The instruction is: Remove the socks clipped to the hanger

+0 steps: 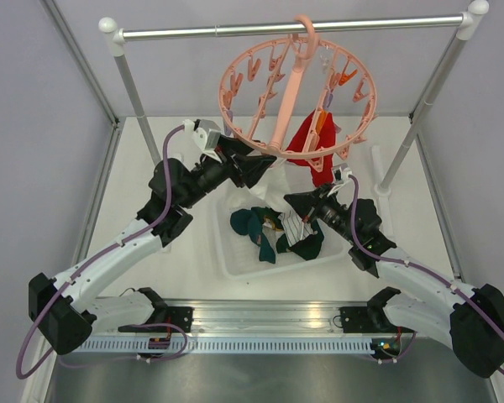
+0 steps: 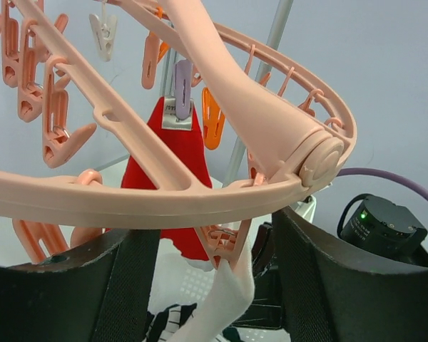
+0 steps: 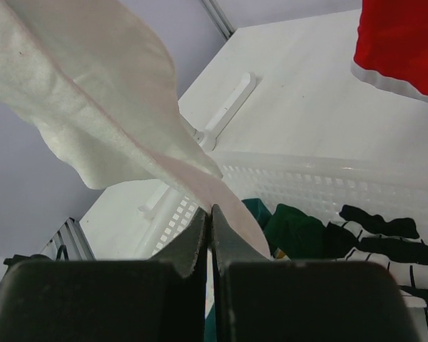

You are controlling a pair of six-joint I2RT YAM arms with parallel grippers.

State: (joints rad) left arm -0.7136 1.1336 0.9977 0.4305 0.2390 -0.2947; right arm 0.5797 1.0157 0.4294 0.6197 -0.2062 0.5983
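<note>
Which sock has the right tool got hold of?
The white sock hanging from the hanger; the red sock hangs untouched, the others lie in the tray.

Overhead, close wrist views; common socks (image 1: 250, 223)

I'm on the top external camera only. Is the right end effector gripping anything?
Observer: Yes. The right wrist camera shows the right end effector shut on the lower tip of a white sock.
Operator: Is that sock clipped to the hanger?
Observer: On the left wrist camera, a white sock, apparently the same one, hangs from a pink clip under the hanger ring.
Operator: And the left end effector?
Observer: The left end effector is open. Its fingers are spread wide just below the ring, one on either side of that clip.
</note>
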